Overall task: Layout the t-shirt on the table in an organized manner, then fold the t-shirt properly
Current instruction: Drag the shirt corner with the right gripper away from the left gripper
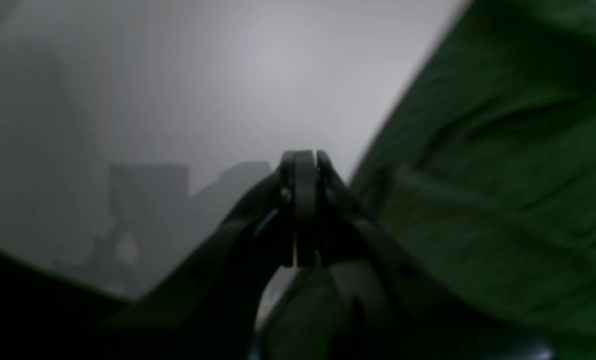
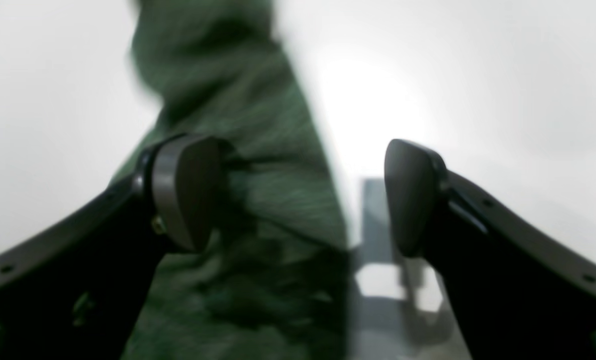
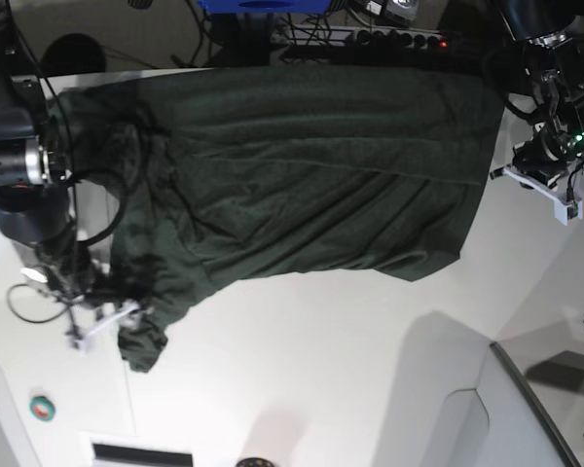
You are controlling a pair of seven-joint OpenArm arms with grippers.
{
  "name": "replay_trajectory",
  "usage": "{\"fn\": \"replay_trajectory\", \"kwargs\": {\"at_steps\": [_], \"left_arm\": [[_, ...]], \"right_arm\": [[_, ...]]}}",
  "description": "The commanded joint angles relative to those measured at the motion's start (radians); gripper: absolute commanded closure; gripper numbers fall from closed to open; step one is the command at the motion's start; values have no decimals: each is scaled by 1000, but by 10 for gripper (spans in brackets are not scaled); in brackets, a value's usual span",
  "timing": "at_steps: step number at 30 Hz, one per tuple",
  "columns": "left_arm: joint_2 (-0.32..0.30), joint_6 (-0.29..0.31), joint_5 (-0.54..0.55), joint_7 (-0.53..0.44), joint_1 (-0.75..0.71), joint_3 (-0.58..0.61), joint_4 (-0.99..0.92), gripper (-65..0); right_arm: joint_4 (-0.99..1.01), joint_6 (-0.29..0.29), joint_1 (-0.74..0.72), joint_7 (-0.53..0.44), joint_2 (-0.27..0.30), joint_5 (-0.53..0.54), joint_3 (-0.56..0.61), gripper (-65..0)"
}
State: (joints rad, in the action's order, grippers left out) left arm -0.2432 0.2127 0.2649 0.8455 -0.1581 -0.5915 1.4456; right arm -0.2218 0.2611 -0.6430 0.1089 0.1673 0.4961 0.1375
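- White table is filling the upper left of the left wrist view, blurred and grey, with faint reflections lying at lower left.
- Left gripper is sitting at centre frame with its jaws pressed together and no cloth visibly caught at the tips.
- Shirt is covering the right side of that view, just beside the gripper, and running under it at the bottom.
- Glossy table is shining at the upper right of the right wrist view.
- Right gripper is standing with its jaws spread wide; the shirt is lying in a band from top centre down to lower left, behind the left pad.
- Table is filling the lower base view; the shirt is lying spread across the upper half, bunched at lower left.
- Right gripper is sitting at that bunched end; left gripper is sitting near the shirt's right edge.
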Motion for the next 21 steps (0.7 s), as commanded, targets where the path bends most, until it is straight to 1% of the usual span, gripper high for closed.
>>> {"fn": "replay_trajectory", "kwargs": {"at_steps": [1,4,5,6,7,9,10,11,12,13,14,15,19,21], "left_arm": [[-23,1,6,-18,4,-14,16,0],[-23,3,6,-19,-13,-51,14,0],[-23,3,6,-19,-18,-61,14,0],[-23,3,6,-19,-19,-69,16,0],[-23,3,6,-28,-21,-74,16,0],[-23,3,4,-71,-42,-71,16,0],[-23,3,4,-96,-54,-68,16,0],[-21,3,4,-113,-61,-68,16,0],[-21,3,4,-124,-65,-68,16,0],[-21,3,4,-127,-68,-66,16,0],[-21,3,4,-127,-68,-66,16,0],[-21,3,4,-127,-70,-66,14,0],[-21,3,4,-127,-70,-66,14,0],[-23,3,4,-127,-65,-66,14,0]], "right_arm": [[-9,10,-19,-19,-2,13,14,-476],[-11,10,4,-30,-15,13,-5,-471],[-11,10,5,-30,-15,13,-9,-452],[-11,10,7,-30,-15,13,-11,-399],[-11,10,7,-30,-15,13,-11,-311],[-21,10,7,-31,-12,13,-11,-60],[-44,10,10,-28,-10,13,-11,0],[-77,10,22,-24,-10,13,-11,0],[-121,13,45,-24,-8,13,-6,-29],[-173,14,74,-24,-7,11,-5,-23],[-250,14,111,-21,7,11,-3,-2],[-331,14,153,-5,18,9,-2,0],[-661,11,286,142,30,9,-9,-2],[-801,10,341,200,44,9,-11,-2]]}}
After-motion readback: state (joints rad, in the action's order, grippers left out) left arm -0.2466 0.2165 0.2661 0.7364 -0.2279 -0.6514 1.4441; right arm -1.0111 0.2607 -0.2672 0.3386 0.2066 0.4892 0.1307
